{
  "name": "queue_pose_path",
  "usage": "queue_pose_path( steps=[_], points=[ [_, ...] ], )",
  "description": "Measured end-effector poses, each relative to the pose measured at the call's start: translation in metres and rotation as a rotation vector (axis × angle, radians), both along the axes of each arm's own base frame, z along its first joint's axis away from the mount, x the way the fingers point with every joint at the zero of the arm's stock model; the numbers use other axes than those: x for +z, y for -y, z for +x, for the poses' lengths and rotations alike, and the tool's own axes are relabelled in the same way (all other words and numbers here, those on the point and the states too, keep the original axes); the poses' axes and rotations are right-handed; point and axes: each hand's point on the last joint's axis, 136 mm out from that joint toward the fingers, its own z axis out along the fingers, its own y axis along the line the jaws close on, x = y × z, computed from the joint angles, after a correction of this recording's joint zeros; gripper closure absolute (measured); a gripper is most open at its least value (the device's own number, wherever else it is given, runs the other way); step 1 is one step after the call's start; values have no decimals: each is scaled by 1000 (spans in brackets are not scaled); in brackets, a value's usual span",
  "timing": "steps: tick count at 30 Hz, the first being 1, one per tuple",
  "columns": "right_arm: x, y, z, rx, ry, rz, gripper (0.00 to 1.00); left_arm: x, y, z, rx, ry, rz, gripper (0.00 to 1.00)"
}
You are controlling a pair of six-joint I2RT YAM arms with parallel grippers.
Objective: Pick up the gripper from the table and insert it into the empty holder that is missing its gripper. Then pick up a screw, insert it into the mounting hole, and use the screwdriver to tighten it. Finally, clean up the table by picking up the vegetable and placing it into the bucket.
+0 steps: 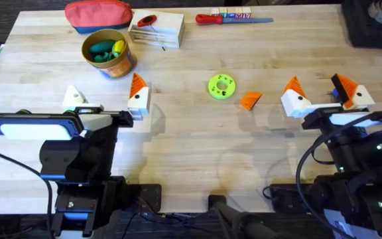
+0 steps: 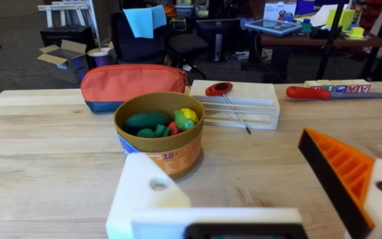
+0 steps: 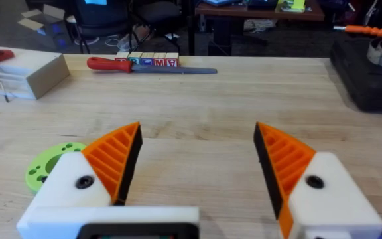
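Your left gripper (image 1: 107, 99) stands wide open and holds nothing; one finger ends in the bare white holder (image 1: 74, 97), the other carries an orange wedge tip (image 1: 138, 85). In the left wrist view you can see the mounting hole (image 2: 158, 186) as one dark dot on the holder's face. Your right gripper (image 1: 323, 93) is also spread wide and empty, with two orange tips in place. That makes three fitted orange tips, plus one loose orange gripper (image 1: 250, 99) lying flat on the worktop (image 1: 197, 153).

The loose piece sits between your two arms, nearer the right one, just beside a green ring (image 1: 221, 87). The bucket (image 1: 109, 53) stands beyond your left gripper, on the side of the bare finger; it holds several green and yellow vegetable shapes, too crowded to count. Behind it lies one red pouch (image 1: 98, 14) and one wooden block (image 1: 156, 29) carrying a slim red-handled screwdriver (image 1: 147, 20). A second red-handled tool (image 1: 233, 18) rests at the far edge; its blade markings are hard to read.
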Motion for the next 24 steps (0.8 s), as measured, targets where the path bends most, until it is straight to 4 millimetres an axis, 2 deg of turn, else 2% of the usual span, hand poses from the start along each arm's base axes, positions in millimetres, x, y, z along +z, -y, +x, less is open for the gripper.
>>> queue_pose_path(
  steps=[12,16,18,20,24],
  points=[
    [-1,0,0,-1,-4,-1,10,0,-7,0,38,0,30,15],
    [-2,0,-6,0,-70,5,10,-5,-11,-3,65,-50,17,16],
    [-3,0,-11,2,-137,9,10,2,-15,-7,87,-77,-1,16],
    [2,-1,-18,1,-205,12,10,19,-17,-13,102,-88,-17,16],
    [32,-1,-29,2,-304,16,10,52,-21,-26,128,-163,-40,15]
  ],
)
